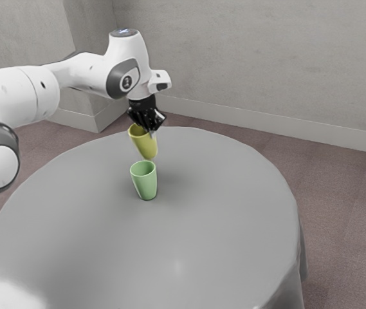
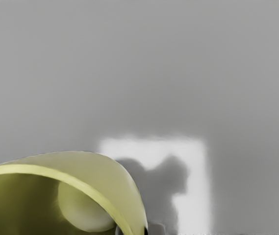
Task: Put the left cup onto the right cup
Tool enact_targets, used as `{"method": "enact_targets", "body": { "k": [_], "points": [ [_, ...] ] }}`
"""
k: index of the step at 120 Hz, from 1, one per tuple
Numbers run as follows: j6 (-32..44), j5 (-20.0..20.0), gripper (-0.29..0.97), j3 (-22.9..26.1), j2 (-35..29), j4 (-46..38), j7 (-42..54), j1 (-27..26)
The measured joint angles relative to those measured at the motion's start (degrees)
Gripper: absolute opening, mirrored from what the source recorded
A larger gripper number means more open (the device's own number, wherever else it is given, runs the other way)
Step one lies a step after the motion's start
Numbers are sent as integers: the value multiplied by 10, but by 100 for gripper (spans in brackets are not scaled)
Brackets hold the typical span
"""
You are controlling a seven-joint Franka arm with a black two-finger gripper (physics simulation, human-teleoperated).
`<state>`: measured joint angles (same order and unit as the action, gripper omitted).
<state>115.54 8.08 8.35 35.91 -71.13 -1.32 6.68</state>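
Observation:
A yellow-green cup [image 1: 144, 142] hangs tilted in the air, its rim held by my black gripper [image 1: 149, 127], which is shut on it. Just below and slightly nearer stands a light green cup [image 1: 145, 179], upright on the round grey table [image 1: 221, 244]. The held cup's base is close above the green cup's rim, not touching it as far as I can tell. In the wrist view the yellow-green cup [image 2: 56, 196] looms large and blurred under my hand, its open mouth and inner bottom visible.
The round grey table has wide bare surface around the cups. A pale bright patch [image 2: 178, 161] with the hand's shadow lies on the tabletop. A grey wall with a white baseboard [image 1: 285, 125] runs behind the table.

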Motion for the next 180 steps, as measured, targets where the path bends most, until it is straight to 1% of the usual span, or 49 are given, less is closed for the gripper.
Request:
{"method": "enact_targets", "body": {
  "k": [28, 63, 109, 180],
  "points": [
    [-19, -2, -11, 3, -25, -1, -1, -1],
    [-31, -3, -11, 13, -71, -45, -11, -3],
    [-42, -2, -11, 33, -80, -55, -32, -4],
    [-57, -2, -11, 35, -121, -112, -74, -4]
  ]
}}
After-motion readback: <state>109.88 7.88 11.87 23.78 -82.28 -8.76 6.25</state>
